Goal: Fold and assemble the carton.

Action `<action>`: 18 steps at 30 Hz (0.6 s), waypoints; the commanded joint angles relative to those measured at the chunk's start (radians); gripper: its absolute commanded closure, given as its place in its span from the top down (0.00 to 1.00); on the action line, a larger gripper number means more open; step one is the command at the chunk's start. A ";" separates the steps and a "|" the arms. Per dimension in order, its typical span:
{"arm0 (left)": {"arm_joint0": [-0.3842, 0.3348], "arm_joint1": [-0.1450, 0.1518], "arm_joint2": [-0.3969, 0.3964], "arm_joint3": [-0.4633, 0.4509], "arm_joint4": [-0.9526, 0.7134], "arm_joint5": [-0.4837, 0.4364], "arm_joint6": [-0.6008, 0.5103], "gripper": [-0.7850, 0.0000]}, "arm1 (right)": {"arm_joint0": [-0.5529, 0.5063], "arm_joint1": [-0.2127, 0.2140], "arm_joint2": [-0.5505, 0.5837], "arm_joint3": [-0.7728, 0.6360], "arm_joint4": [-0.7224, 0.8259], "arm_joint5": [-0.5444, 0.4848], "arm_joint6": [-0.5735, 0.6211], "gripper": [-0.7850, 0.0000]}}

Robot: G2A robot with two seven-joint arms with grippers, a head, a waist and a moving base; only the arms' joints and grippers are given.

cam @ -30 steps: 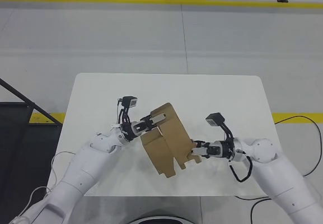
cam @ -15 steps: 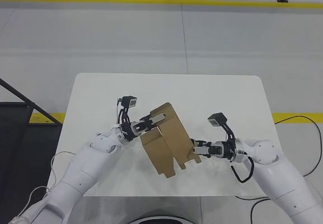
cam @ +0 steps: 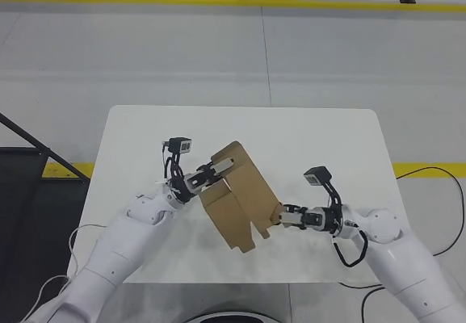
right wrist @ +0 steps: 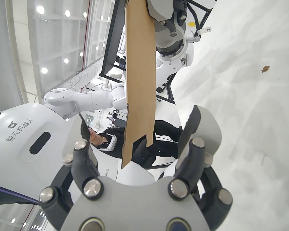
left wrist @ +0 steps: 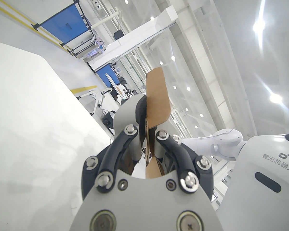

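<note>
The brown carton, partly folded, is held tilted above the middle of the white table. My left gripper is shut on its upper flap; the left wrist view has the flap edge-on, pinched between the fingers of that gripper. At the carton's lower right corner, my right gripper stands open. In the right wrist view a carton panel hangs edge-on between the spread fingers of this gripper, and neither finger touches it.
A tiny brown scrap lies on the table. A black frame stands off the table's left side. Bare tabletop stretches behind the carton and to its right.
My left gripper has shifted a little up and left with the carton, tilting it further. The right arm has drawn slightly back to the right.
</note>
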 commanded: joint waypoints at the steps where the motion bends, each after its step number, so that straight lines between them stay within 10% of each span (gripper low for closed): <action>1: 0.003 -0.001 -0.002 -0.004 0.007 0.001 0.007 0.00 | -0.005 -0.001 0.005 0.005 0.007 -0.008 0.005 0.37; 18: 0.017 -0.005 -0.020 -0.014 -0.008 0.000 -0.003 0.00 | -0.052 -0.001 0.045 -0.014 0.000 -0.031 -0.016 0.20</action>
